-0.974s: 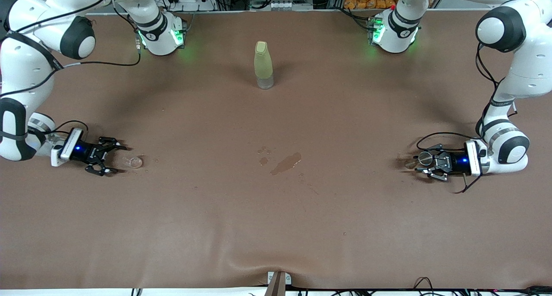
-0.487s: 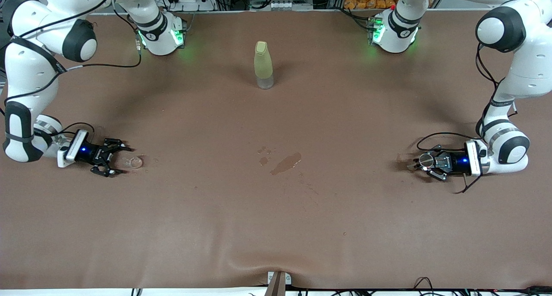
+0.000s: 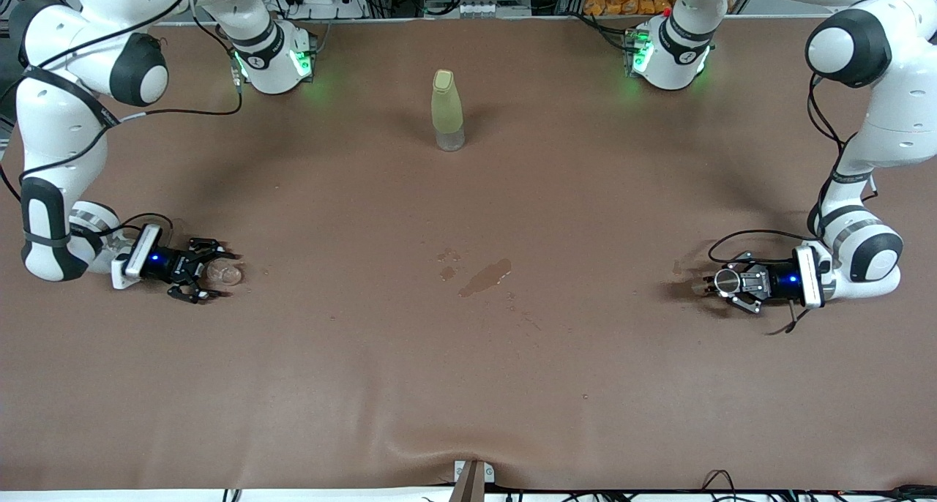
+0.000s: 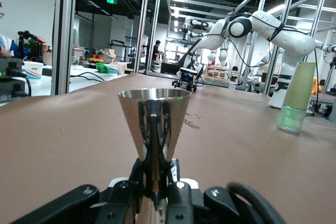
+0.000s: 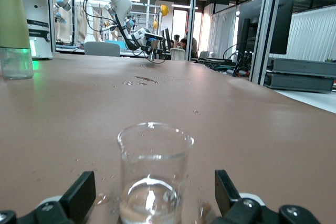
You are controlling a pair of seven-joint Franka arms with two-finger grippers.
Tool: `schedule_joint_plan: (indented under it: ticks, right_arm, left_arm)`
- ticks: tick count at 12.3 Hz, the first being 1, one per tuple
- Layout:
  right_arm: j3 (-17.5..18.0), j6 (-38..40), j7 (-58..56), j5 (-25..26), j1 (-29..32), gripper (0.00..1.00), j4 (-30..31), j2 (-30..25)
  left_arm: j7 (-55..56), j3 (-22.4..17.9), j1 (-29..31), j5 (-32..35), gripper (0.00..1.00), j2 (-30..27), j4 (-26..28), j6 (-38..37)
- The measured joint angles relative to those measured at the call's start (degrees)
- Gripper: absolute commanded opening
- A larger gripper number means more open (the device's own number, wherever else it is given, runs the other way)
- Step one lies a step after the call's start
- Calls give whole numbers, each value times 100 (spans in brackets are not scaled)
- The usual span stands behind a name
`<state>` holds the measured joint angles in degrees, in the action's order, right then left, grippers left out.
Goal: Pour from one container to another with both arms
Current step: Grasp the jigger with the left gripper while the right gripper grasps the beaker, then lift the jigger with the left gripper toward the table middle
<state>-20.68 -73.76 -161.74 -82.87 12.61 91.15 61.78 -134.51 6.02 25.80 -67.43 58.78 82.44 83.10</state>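
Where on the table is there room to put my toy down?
Plenty of bare brown table lies nearer the front camera than the wet spill patch. There is room too between the spill and the tall yellow-green bottle. It is crowded at the tiny clear cup and shiny metal jigger cup.

Both arms (image 3: 58, 121) are white with black joint bands, black cables, green base lights, and black grippers.
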Motion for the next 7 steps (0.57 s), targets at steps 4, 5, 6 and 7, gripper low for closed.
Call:
schedule_joint_plan:
  ticks: [4,5,6,7]
  right_arm:
    - [226,-6,0,-28,-3,100,-9,2]
    - [252,-7,0,-48,-3,100,-12,2]
    - [268,-7,0,-56,-4,86,-13,3]
    - [277,-7,0,-62,-4,70,-13,3]
  left_arm:
    - [133,3,-676,-488,0,-212,39,290]
    - [115,5,-816,-570,0,-209,91,406]
    - [97,26,-927,-666,0,-209,133,533]
    - [86,103,-1008,-839,0,-210,185,663]
